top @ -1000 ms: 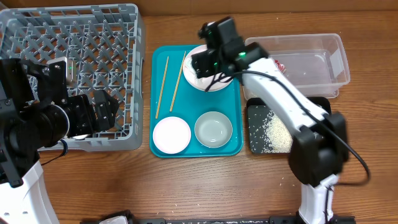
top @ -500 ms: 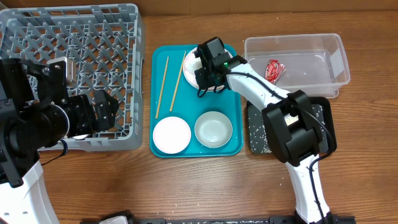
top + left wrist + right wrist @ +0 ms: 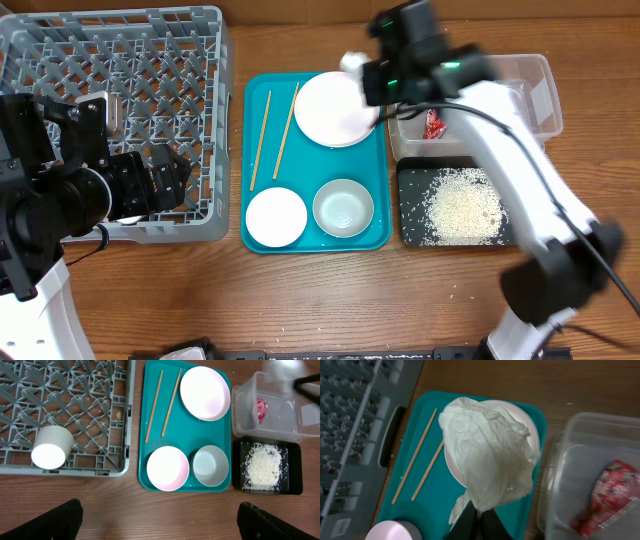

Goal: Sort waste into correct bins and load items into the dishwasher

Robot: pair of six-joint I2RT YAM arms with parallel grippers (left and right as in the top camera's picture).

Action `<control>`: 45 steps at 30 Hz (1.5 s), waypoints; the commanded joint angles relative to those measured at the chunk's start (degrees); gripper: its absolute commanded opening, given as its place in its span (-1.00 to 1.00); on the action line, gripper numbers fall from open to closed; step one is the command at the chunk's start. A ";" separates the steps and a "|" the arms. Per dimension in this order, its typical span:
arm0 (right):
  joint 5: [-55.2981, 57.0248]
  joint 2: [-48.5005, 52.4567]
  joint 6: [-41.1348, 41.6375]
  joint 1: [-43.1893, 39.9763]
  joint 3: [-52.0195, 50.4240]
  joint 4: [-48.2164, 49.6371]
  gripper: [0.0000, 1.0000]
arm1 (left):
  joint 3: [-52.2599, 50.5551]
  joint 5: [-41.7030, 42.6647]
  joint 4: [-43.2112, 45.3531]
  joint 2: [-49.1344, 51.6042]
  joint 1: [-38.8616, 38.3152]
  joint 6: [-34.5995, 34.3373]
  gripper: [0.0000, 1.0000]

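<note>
My right gripper [image 3: 480,512] is shut on a crumpled white napkin [image 3: 487,452], which hangs in the air over the right edge of the teal tray [image 3: 310,165], beside the clear bin [image 3: 500,100]. A red wrapper [image 3: 434,124] lies in that bin. On the tray sit a bare white plate [image 3: 335,110], two chopsticks [image 3: 262,140], a small white bowl [image 3: 276,217] and a grey-green bowl [image 3: 343,207]. The grey dish rack [image 3: 120,60] holds a white cup [image 3: 50,450]. My left gripper [image 3: 162,525] is open and empty, high above the table.
A black bin [image 3: 408,225] with scattered rice [image 3: 460,205] stands in front of the clear bin. The left arm's body covers the rack's front left part in the overhead view. Bare wood shows in front of the tray.
The right gripper shut on the napkin that lay on the white plate, lifted it and moved right toward the clear bin. The plate now shows bare. The left arm stayed still.
</note>
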 commanded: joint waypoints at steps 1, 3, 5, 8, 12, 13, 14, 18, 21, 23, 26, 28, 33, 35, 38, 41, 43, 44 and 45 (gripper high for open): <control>0.55 -0.92 0.92 -4.26 0.26 -4.26 -0.92 | 0.35 0.59 -0.09 0.17 -0.20 1.51 1.00; 0.55 -0.50 0.92 -6.71 -0.94 -6.14 -0.92 | 0.35 0.59 -0.09 0.17 -0.20 1.51 1.00; 0.55 -0.17 0.94 -8.94 -3.91 -6.32 -0.92 | 0.35 0.59 -0.09 0.17 -0.20 1.51 1.00; 0.55 0.02 0.94 -10.97 -9.46 -3.56 -0.92 | 0.35 0.59 -0.09 0.17 -0.20 1.51 1.00; 0.52 0.02 0.92 -11.89 -15.06 1.20 0.33 | 0.35 0.59 -0.09 0.17 -0.20 1.51 1.00; 0.24 -0.24 0.94 -11.87 -14.32 0.24 0.52 | 0.35 0.59 -0.09 0.17 -0.20 1.51 1.00; -0.68 -0.68 0.94 -11.87 -13.20 -0.90 0.62 | 0.35 0.59 -0.09 0.17 -0.20 1.51 1.00; -8.96 -4.76 0.92 -11.82 -7.52 -5.16 0.75 | 0.35 0.59 -0.09 0.17 -0.20 1.51 1.00; -14.88 -10.47 0.92 -11.45 -5.60 -6.88 0.77 | 0.35 0.59 -0.09 0.17 -0.20 1.51 1.00; -17.55 -15.04 0.87 -10.67 -5.57 -7.50 0.78 | 0.35 0.59 -0.09 0.17 -0.20 1.51 1.00; -17.40 -23.26 -1.20 -7.93 -5.57 -9.40 1.00 | 0.35 0.59 -0.09 0.17 -0.20 1.51 1.00; -17.25 -26.73 -1.29 -6.86 -5.57 -10.51 1.00 | 0.35 0.59 -0.09 0.17 -0.20 1.51 1.00; -17.25 -32.44 -1.22 -6.03 -5.57 -13.25 1.00 | 0.35 0.59 -0.09 0.17 -0.20 1.51 1.00; -17.29 -33.73 -1.03 -6.03 -5.57 -15.23 1.00 | 0.35 0.59 -0.09 0.17 -0.20 1.51 1.00; -17.66 -35.04 -0.85 -6.03 -5.57 -20.20 0.99 | 0.35 0.59 -0.09 0.17 -0.20 1.51 1.00; -17.66 -35.19 -0.85 -6.03 -5.57 -23.69 0.99 | 0.35 0.59 -0.09 0.17 -0.20 1.51 1.00; -17.68 -35.04 -0.83 -6.03 -5.57 -25.05 1.00 | 0.35 0.59 -0.09 0.17 -0.20 1.51 1.00; -17.73 -35.04 -0.81 -6.01 -5.57 -25.55 1.00 | 0.35 0.59 -0.09 0.17 -0.20 1.51 1.00; -17.73 -34.97 -0.81 -6.01 -5.57 -25.92 1.00 | 0.35 0.59 -0.09 0.17 -0.20 1.51 1.00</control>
